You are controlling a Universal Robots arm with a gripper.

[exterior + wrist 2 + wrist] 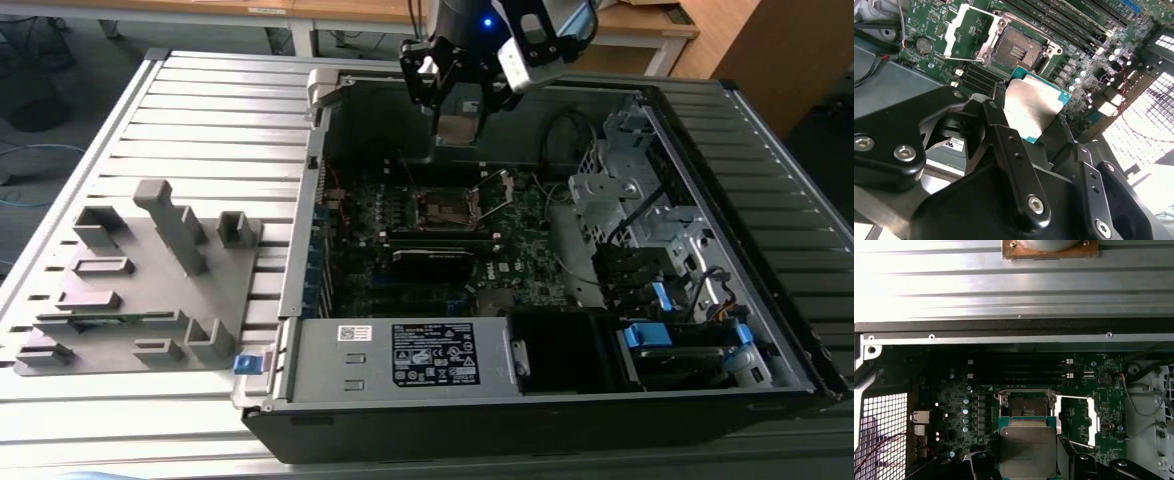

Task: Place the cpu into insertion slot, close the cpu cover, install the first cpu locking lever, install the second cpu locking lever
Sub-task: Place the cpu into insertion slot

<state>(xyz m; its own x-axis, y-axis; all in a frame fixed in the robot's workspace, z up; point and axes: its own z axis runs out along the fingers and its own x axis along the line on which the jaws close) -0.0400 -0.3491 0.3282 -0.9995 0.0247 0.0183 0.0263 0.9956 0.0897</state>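
An open computer case lies on a slatted table. A fixture tray sits beside it at the exterior view's left. Inside the case, the socket is mid-board, and its cover stands swung open on that view's right. The gripper holds the chip above the board, apart from the socket.

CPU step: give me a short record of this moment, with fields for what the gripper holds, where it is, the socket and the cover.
gripper: the gripper is shut on the cpu, in the air over the motherboard inside the open computer case
cpu: held at opposite edges, not yet in the insertion slot
insertion slot: empty, contacts exposed
cpu cover: the cpu cover is swung open, clear of the slot
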